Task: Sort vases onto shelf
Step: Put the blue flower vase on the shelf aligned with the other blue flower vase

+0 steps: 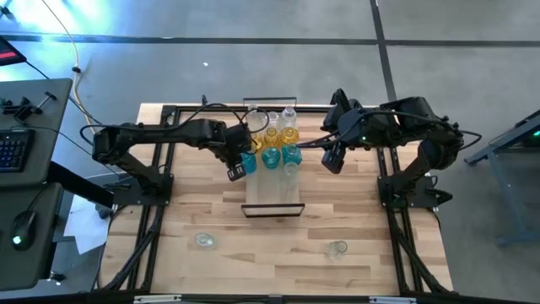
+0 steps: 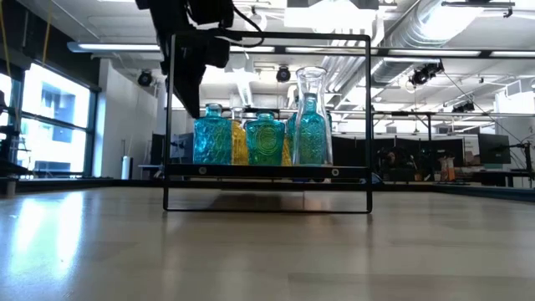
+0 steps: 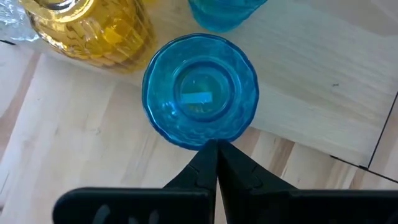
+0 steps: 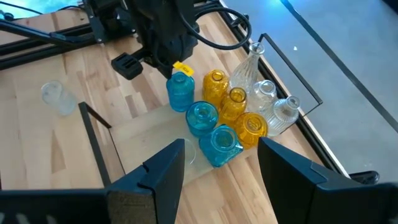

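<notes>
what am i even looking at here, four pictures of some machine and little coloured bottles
It is a two-armed robot at a wooden table, seen by four cameras at once. One looks straight down from above, one sits level with the tabletop, and one rides on each wrist.

On the table stands a small shelf carrying glass vases in teal, amber and clear. Two more clear vases stand loose at the table's near end.

The left gripper is shut, holding nothing, its tips right by a teal vase at the shelf's edge; whether they touch it is unclear. The right gripper hangs open and empty beside the shelf.
</notes>
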Available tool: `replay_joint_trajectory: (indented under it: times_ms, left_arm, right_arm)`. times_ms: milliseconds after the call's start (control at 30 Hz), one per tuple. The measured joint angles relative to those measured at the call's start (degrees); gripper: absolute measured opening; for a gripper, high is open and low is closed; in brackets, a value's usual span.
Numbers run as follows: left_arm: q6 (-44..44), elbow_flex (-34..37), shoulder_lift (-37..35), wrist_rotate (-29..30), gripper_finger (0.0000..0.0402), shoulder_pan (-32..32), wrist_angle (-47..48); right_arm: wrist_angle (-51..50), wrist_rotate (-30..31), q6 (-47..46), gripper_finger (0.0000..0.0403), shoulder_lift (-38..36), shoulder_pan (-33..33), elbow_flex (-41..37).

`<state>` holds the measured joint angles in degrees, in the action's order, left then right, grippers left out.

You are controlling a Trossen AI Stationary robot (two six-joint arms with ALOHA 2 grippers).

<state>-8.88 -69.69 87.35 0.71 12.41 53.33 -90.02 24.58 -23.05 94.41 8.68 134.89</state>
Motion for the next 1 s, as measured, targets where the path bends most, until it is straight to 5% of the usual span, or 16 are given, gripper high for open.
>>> replay_joint_trajectory:
  times_ms: [1000]
  left_arm:
    - [-0.5,0.1,0.1,-1.7,0.0,1.9,-4.6]
  right_arm:
    - [0.0,0.0,-0.1,0.0186,0.0,0.0,0.0]
